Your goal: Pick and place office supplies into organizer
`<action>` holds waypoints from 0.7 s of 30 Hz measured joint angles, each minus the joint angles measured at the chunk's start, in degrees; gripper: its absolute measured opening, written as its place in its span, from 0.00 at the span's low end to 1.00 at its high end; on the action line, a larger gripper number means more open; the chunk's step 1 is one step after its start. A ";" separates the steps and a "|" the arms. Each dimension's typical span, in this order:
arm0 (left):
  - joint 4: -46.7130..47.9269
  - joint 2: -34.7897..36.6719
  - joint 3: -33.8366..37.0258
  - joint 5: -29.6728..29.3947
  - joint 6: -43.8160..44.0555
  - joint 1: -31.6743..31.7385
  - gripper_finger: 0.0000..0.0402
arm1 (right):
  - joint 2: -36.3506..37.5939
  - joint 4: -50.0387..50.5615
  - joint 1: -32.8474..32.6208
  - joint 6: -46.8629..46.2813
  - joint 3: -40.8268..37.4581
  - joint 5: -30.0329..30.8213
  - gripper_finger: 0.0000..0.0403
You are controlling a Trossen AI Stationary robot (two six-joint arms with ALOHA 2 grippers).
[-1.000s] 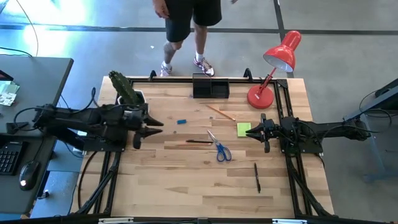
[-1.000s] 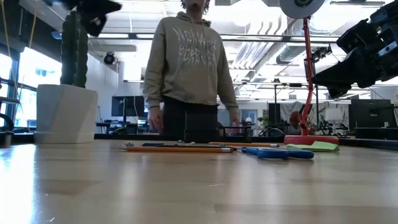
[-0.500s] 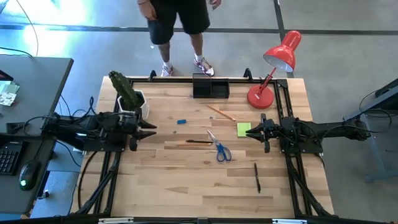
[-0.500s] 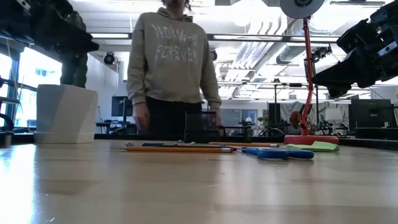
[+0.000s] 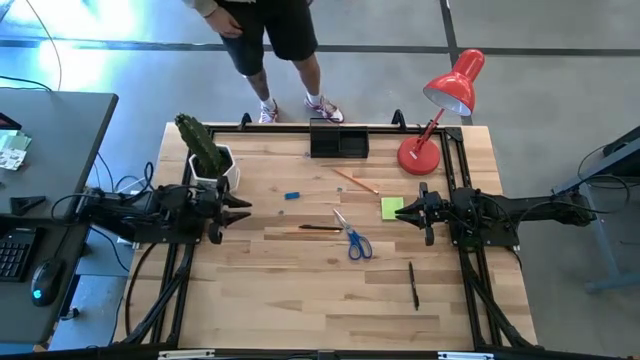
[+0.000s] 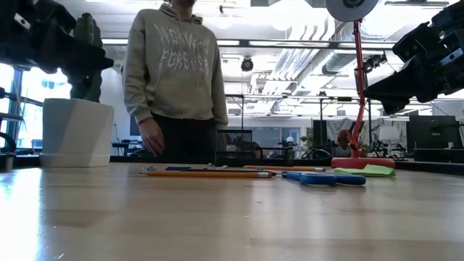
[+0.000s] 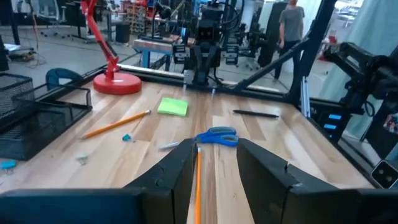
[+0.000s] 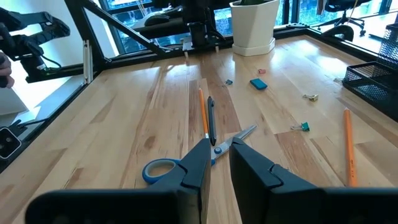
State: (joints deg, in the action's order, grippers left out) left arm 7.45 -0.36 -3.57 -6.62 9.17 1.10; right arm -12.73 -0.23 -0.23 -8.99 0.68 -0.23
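Left claw (image 5: 243, 207) drawn back beside ribbed white pot (image 5: 213, 168), fingers spread, right claw (image 5: 405, 215) narrowly parted, empty.

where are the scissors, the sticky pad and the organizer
scissors (image 5: 352, 238): high view, on the pivot where blades meet handles
sticky pad (image 5: 391, 207): high view, middle of its top sheet
organizer (image 5: 339, 141): high view, middle of the black box

On the wooden tabletop (image 5: 300, 290) are laid scissors (image 5: 352, 236), pencils (image 5: 355, 181), pens (image 5: 413, 285), a pad (image 5: 392, 208), eraser (image 5: 292, 196), organizer (image 5: 338, 139), lamp (image 5: 418, 155) and pot (image 5: 214, 170).
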 joint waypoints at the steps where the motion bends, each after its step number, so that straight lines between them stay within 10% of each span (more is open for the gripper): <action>1: -0.12 0.01 0.00 0.45 0.04 0.00 0.28 | 0.02 0.00 0.02 0.00 0.01 0.00 0.13; 21: 1.34 -2.98 -0.31 4.65 0.38 0.00 0.28 | 0.00 0.00 0.01 0.01 0.01 0.00 0.13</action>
State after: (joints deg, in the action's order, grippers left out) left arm 8.78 -3.34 -3.88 -1.97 9.55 1.10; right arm -12.73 -0.23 -0.22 -8.99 0.69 -0.23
